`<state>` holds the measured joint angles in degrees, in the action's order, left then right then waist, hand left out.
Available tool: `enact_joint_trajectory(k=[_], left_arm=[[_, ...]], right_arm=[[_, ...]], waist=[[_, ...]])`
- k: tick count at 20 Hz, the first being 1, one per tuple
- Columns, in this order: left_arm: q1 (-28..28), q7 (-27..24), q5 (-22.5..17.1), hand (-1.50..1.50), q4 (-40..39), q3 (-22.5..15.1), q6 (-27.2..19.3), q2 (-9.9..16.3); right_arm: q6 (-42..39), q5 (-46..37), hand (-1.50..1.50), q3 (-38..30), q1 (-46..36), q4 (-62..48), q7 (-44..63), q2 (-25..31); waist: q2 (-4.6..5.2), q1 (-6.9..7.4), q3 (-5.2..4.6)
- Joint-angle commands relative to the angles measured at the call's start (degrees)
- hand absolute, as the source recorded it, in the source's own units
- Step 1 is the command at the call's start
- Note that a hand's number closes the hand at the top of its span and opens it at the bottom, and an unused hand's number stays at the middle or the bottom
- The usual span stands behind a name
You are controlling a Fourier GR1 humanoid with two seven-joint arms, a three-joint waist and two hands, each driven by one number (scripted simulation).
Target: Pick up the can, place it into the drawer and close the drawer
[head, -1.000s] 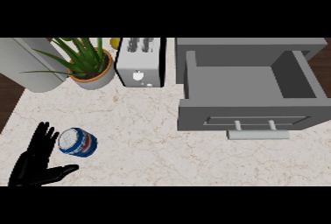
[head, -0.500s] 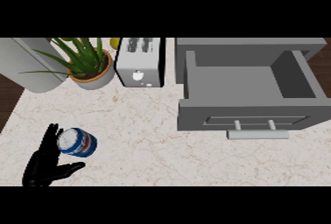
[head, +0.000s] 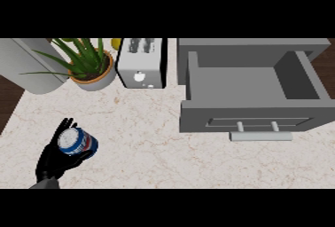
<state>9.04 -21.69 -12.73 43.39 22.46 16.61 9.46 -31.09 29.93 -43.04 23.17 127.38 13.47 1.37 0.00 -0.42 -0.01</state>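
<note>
left hand (head: 57, 160) — fingers curled round can (head: 77, 142) | drawer (head: 252, 86) — open, well apart on counter (head: 150, 150)

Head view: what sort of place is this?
Likely a kitchen counter: a pale marble-patterned countertop carries a silver two-slot toaster, a green potted plant and an open grey drawer unit. The left hand curls around a blue-and-white can.

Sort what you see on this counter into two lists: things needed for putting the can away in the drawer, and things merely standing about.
Needed: can, left hand curled round it, open drawer.
Standing about: toaster, potted plant, grey cylinder.
</note>
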Motion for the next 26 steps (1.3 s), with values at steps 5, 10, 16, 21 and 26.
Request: enact_joint_trajectory(k=[5,10,16,21,26], left_arm=[[4.6,3.0,-3.0,1.5,-3.0,-1.4,4.1,0.3],[1.6,4.2,-5.2,1.5,6.8,-4.0,6.8,-2.7],[2.9,3.8,-5.4,1.5,11.1,-5.8,3.8,-4.2],[6.7,4.0,-5.8,1.5,14.2,-12.4,-10.1,-9.3],[10.0,10.4,-5.0,1.5,20.8,-13.8,-13.3,-9.4]], right_arm=[[-2.8,1.6,-1.5,0.0,2.5,-1.1,-1.3,-1.3],[-1.5,1.6,-1.5,-1.6,0.3,-0.7,0.1,-1.2],[0.1,2.7,-1.5,-0.7,1.2,2.7,2.5,-1.2],[-1.0,3.5,-1.5,-1.8,0.6,0.8,1.1,-0.9],[1.7,1.9,-1.5,2.5,4.7,2.8,-2.5,-1.4]], waist=[[-0.03,-0.15,0.01],[-0.17,0.5,0.06],[-0.05,0.12,0.0],[-0.07,-0.01,0.01],[-0.1,-0.23,0.03]])
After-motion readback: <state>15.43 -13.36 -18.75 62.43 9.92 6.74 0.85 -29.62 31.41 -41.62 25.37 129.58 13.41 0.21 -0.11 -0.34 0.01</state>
